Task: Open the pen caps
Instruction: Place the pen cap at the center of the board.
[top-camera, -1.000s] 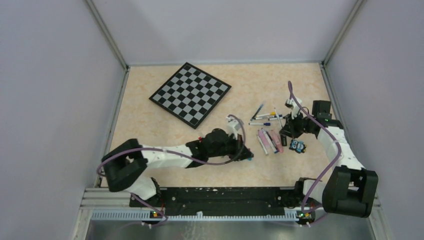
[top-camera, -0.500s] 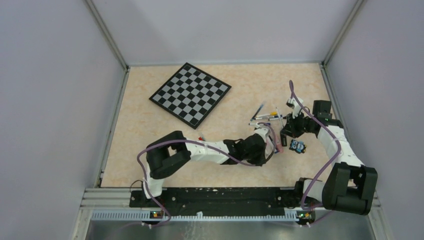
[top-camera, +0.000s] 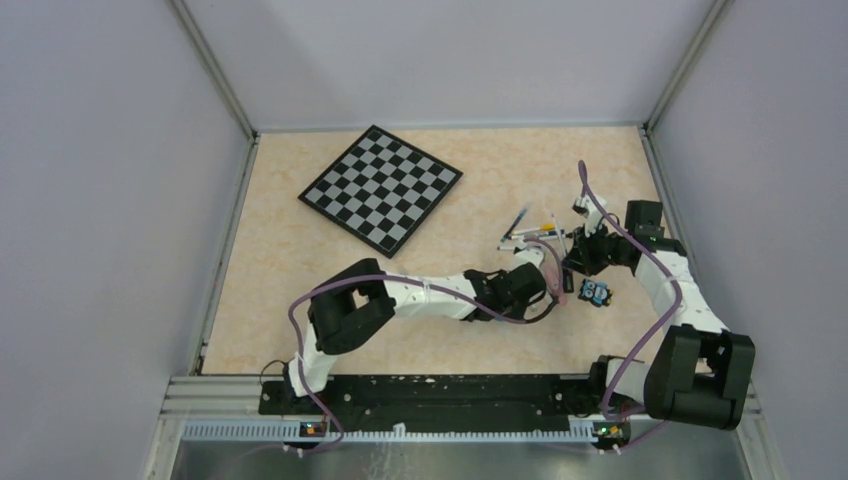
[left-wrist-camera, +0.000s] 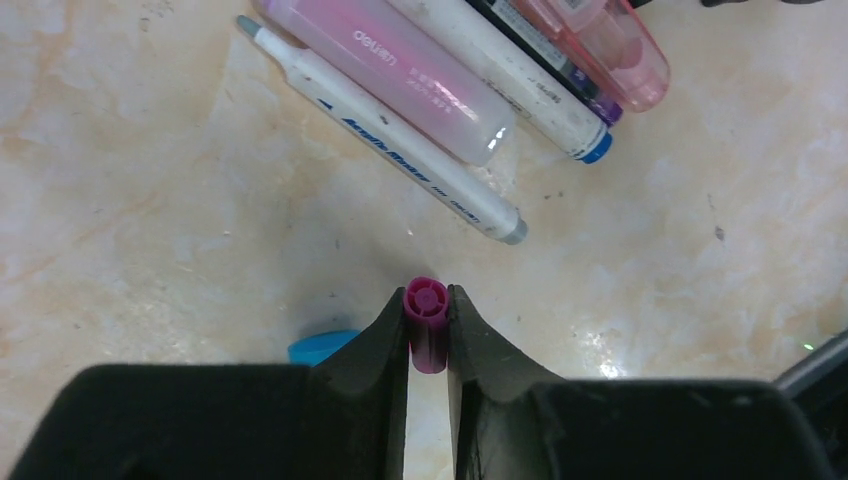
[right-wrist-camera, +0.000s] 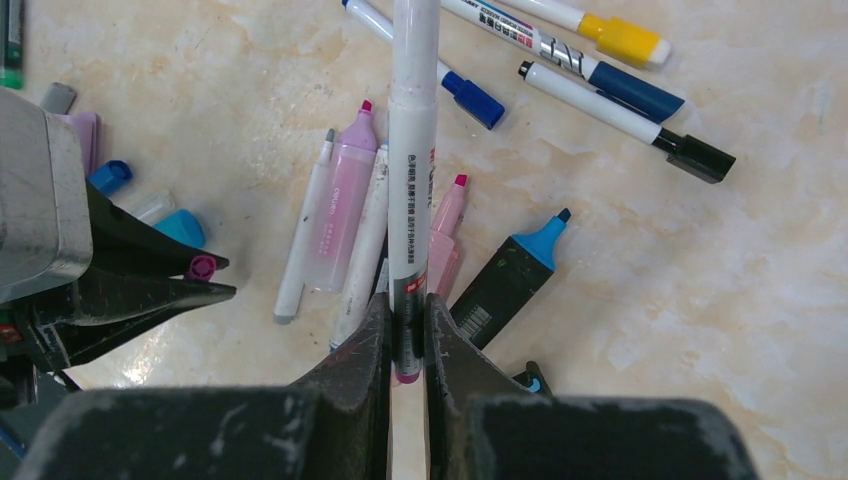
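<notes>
Left gripper (left-wrist-camera: 428, 303): one; jaws narrow, pinched on one magenta cap (left-wrist-camera: 428, 335), whose ringed end stands just past the fingertips.

Right gripper (right-wrist-camera: 407, 322): one; jaws narrow, clamped on one white pen (right-wrist-camera: 413, 150), with the barrel running toward 12 o'clock in the right wrist view.

Loose caps on the table (top-camera: 300, 250): five counted, at 9 o'clock of the white pen; one grey cap, one lilac cap, one clear cap, one blue cap (right-wrist-camera: 108, 177) and one light blue cap (right-wrist-camera: 182, 226), all near the left gripper's fingers.

Caps seated on pens: four, at 1 o'clock of the white pen; one yellow cap (right-wrist-camera: 625, 40), one dark blue cap (right-wrist-camera: 472, 100), one blue cap, one black cap (right-wrist-camera: 697, 156).

Uncapped pink highlighters (right-wrist-camera: 345, 215): two, tips bare; one at 11 o'clock and one at 1 o'clock of the right gripper.

Black marker (right-wrist-camera: 505, 285): one, blue tip bare; at 2 o'clock of the right gripper.

Checkered board (top-camera: 381, 188): one; at 10 o'clock on the table in the top view, well apart from the pens.

Owl-like figure (top-camera: 595, 291): one; at 5 o'clock of the right gripper in the top view.
</notes>
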